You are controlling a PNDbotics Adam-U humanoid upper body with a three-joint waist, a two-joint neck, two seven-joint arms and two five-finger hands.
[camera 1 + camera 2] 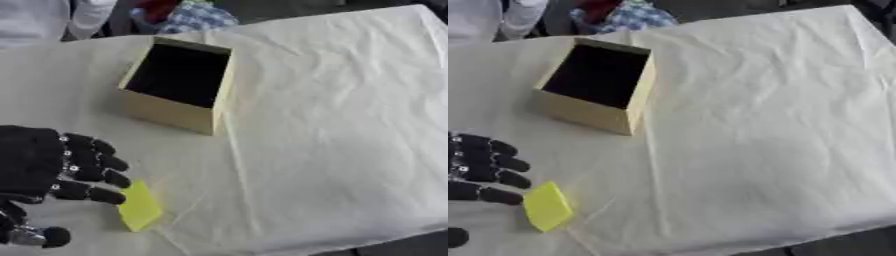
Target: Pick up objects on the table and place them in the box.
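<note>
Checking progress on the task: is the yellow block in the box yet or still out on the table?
Out. The yellow block lies on the white cloth, apart from the box, beside the left hand.

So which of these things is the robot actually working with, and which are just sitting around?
Part of the job:
- yellow block
- open box
- left hand, fingers spread beside the block

Just lying about:
- white cloth covering the table
- blue patterned fabric at the far edge
</note>
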